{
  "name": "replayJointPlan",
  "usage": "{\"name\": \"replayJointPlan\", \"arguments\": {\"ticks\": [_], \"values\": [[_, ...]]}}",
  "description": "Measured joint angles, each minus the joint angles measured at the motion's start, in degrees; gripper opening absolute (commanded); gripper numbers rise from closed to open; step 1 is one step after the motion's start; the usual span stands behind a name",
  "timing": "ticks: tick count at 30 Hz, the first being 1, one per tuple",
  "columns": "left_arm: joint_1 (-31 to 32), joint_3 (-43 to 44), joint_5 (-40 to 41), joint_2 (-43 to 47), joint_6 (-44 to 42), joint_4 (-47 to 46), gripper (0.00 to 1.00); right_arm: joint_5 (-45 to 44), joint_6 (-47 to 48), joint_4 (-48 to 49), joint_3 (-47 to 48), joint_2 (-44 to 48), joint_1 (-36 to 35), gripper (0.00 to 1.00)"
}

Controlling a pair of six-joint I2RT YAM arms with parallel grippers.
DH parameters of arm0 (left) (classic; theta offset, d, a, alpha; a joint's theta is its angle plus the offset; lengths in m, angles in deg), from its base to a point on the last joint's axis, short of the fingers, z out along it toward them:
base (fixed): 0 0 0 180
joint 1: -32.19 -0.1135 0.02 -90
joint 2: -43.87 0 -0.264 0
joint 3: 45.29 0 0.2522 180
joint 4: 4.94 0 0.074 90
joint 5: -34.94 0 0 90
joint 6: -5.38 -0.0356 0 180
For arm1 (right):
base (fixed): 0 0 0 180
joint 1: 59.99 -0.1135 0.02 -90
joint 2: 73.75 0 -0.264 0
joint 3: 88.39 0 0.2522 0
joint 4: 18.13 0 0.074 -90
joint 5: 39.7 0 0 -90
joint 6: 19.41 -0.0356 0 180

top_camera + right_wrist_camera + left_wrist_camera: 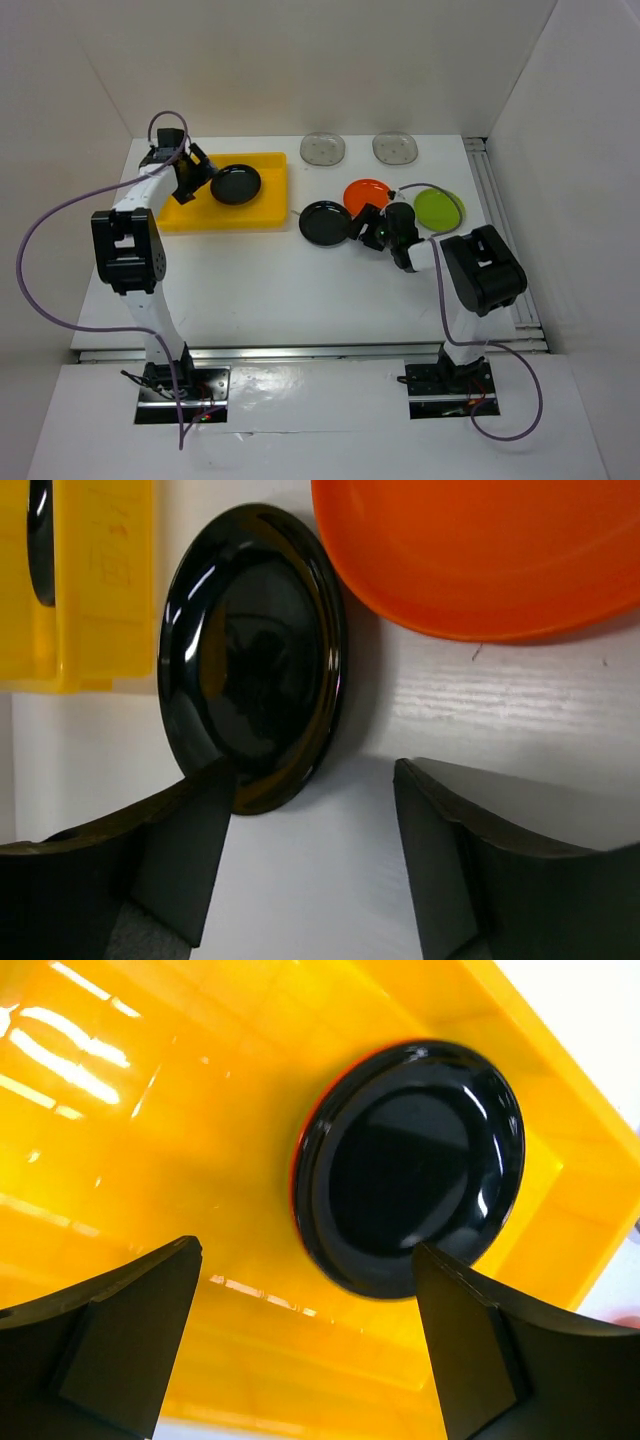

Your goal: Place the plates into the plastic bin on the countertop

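Observation:
The yellow plastic bin sits at the back left of the white countertop. A black plate lies in it; in the left wrist view this black plate shows a thin orange edge under its left rim. My left gripper hangs open over the bin floor, just left of that plate, holding nothing. A second black plate lies on the countertop right of the bin. My right gripper is open at its right edge; one finger overlaps the rim of this black plate.
An orange plate and a lime green plate lie behind the right gripper, the orange plate close to the black one. Two translucent grey plates sit by the back wall. White walls enclose the countertop.

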State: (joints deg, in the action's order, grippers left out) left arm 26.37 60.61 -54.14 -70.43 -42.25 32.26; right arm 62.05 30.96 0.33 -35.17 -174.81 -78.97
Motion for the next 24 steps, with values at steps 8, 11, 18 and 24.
{"name": "replayJointPlan", "arguments": {"ticks": [8, 11, 18, 24], "values": [[8.6, 1.3, 7.1, 14.3, 0.2, 7.6, 1.0, -2.9, -4.4, 1.6, 4.7, -6.3, -1.1, 0.48], [9.3, -0.2, 6.7, 21.7, 1.2, 8.0, 1.0, -3.3, -5.1, 1.6, 6.5, -8.1, -1.3, 0.39], [11.5, -13.6, 6.1, 37.0, 2.9, 7.3, 1.0, -4.7, -7.2, -0.5, 8.5, -9.9, -1.4, 0.0], [16.2, -24.9, 5.6, 43.1, 2.8, 6.4, 1.0, -8.9, -7.2, -9.3, 7.6, -4.5, -3.3, 0.0]]}}
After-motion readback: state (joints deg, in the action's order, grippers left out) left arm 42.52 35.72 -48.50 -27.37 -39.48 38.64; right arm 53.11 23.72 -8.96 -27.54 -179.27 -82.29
